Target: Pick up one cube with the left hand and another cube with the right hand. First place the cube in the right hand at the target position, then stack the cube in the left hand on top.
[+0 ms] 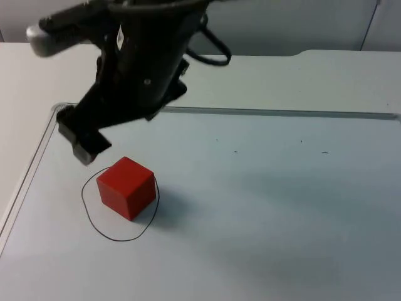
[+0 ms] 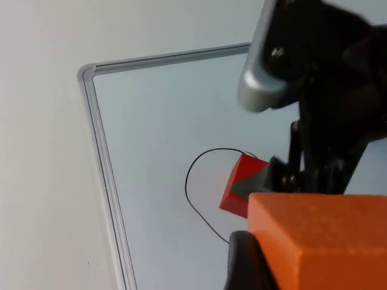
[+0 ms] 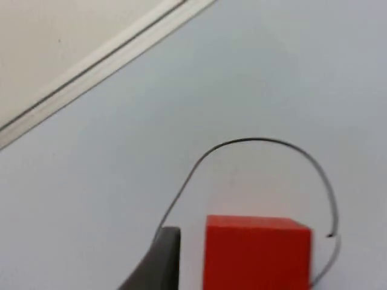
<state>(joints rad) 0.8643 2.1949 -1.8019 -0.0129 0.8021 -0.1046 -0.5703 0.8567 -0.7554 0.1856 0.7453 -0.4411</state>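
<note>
White board (image 1: 263,207) with a thin metal edge covers the table. At the lower left of the top view, 1 red cube (image 1: 127,187) sits inside a thin black ring (image 1: 119,239) drawn on the board. It rests flat, and 1 corner points toward the camera.

Just past the cube, up and to the left, the right gripper (image 1: 84,143) hangs over the board. It is not touching the cube. Its 2 fingers (image 3: 164,260) are spread wide, with nothing between them.

The left gripper (image 2: 302,272) is up in the air, squeezing 1 orange cube (image 2: 326,229) tight. Its wrist view looks down past the right arm at the red cube.

Far back, a grey wall (image 1: 301,25) ends the table.
</note>
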